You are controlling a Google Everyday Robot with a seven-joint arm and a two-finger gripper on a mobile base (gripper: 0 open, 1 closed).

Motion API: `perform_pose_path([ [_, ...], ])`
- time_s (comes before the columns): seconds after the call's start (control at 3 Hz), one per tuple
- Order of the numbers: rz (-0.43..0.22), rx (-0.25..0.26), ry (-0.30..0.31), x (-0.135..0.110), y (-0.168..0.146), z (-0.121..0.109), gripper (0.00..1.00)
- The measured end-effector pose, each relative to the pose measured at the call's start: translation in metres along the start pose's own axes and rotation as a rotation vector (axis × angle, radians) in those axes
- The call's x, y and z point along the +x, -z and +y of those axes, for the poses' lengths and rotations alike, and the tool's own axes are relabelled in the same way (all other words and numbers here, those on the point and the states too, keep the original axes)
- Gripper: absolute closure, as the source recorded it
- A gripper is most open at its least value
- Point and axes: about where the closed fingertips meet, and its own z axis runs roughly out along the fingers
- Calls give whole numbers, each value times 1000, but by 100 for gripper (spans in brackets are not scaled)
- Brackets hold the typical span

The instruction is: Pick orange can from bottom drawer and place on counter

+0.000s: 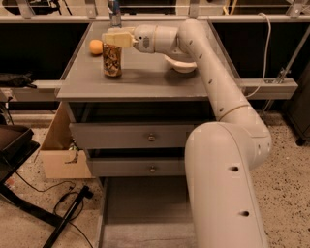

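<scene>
The orange can (112,62) stands upright on the left part of the counter (145,80). My gripper (115,38) reaches in from the right and sits on the can's top, opening. The can's base looks to be resting on the counter surface. The bottom drawer (145,213) is pulled open at the bottom of the view, and the part of its dark floor that shows is bare. My arm (218,97) hides the drawer's right side.
A round orange fruit (96,46) lies just left of and behind the can. A white bowl (181,64) sits to the can's right, under my arm. A silvery can (114,12) stands at the counter's back edge. Two upper drawers (151,137) are closed. A cardboard box (58,150) and cables lie on the floor at left.
</scene>
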Motion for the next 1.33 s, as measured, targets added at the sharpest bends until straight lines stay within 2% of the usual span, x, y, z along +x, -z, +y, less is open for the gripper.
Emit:
perform_pose_path([
  [0.33,0,0,0,0,0,0,22],
  [0.67,0,0,0,0,0,0,1],
  [1.33,-5,-7,18,-8,5,3,0],
])
